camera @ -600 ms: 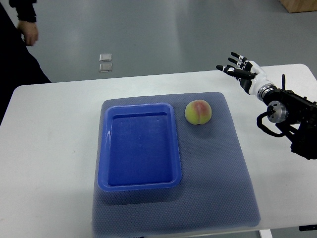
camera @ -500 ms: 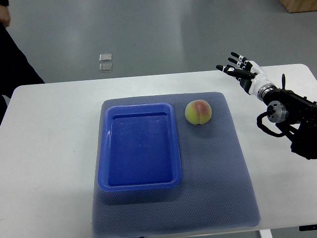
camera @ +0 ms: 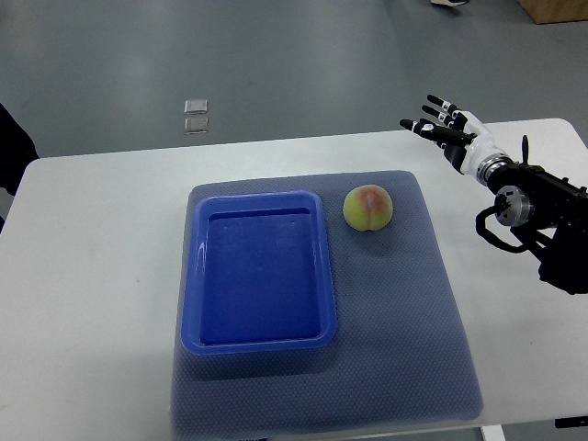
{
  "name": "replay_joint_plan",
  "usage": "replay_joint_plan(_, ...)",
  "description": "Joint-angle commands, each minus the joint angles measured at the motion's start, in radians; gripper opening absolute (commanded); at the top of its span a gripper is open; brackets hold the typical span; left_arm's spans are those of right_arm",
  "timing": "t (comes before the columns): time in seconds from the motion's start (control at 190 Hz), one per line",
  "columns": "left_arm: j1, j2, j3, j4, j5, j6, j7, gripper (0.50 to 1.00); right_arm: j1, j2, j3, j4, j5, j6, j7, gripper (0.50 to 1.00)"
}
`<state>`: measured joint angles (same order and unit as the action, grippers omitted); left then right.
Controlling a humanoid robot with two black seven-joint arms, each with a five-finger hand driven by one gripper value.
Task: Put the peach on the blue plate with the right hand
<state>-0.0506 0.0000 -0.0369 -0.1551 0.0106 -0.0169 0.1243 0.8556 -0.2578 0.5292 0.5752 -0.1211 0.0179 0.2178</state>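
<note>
Right hand (camera: 447, 134), black and white with jointed fingers, hangs above the far right corner of the white rounded table (camera: 92, 276), its arm entering from the right edge of the top view; the fingers (camera: 432, 115) are spread and extended toward the upper left, grasping nothing; the black wrist and forearm housing (camera: 542, 220) lies over the right side of the table, with a loop of dark cable beneath it.

Well apart from the hand, to its lower left, the round yellow-green peach with a pink-red blush (camera: 368, 209) sits on the grey-blue textured mat (camera: 404, 349) that covers the middle of the table; the peach rests near the far edge of the mat, just beside the upper right corner of the blue rectangular plastic plate (camera: 188, 276) but outside its rim; whether fruit and rim touch cannot be told from this angle.

The plate, a shallow tray with rounded corners and a raised lip, lies on the left half of the mat with its long side running away from the robot; nothing lies inside it.

Beyond the table, on the grey floor (camera: 322, 64), two small pale square tiles (camera: 196, 116) sit one behind the other; a dark shape (camera: 11, 147) shows at the left edge, too cropped to identify.
</note>
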Motion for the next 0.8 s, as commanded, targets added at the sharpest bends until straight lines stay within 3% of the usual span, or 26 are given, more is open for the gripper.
replay_joint_plan(0.0,0.000,0.000,0.000,0.000,0.000,0.000,0.000,1.000,-0.003,0.000,0.000,0.000,0.000,0.013,0.000,0.928)
replay_joint_plan(0.795,0.000,0.000,0.000,0.002,0.000,0.000,0.000,1.000,0.000,-0.005,0.000,0.000,-0.003,0.037,0.002,0.928)
